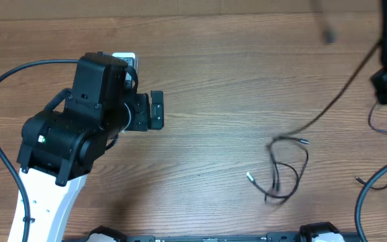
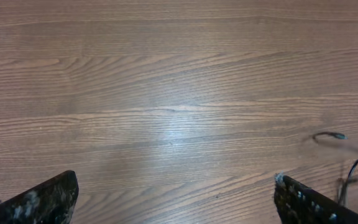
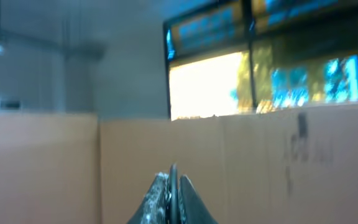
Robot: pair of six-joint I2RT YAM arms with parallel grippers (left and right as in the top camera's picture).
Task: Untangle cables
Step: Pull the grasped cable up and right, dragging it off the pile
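brown wood-grain worktop [image 1: 200, 60] is seen beneath the left claw [image 2: 176, 208], which is spread wide and holds nothing. thin black cables [image 1: 284, 168] with small plug ends are found in loose loops well to its right, nearer the right claw [image 3: 173, 190]. that claw is pinched shut, seemingly on one strand running diagonally up from the loops.
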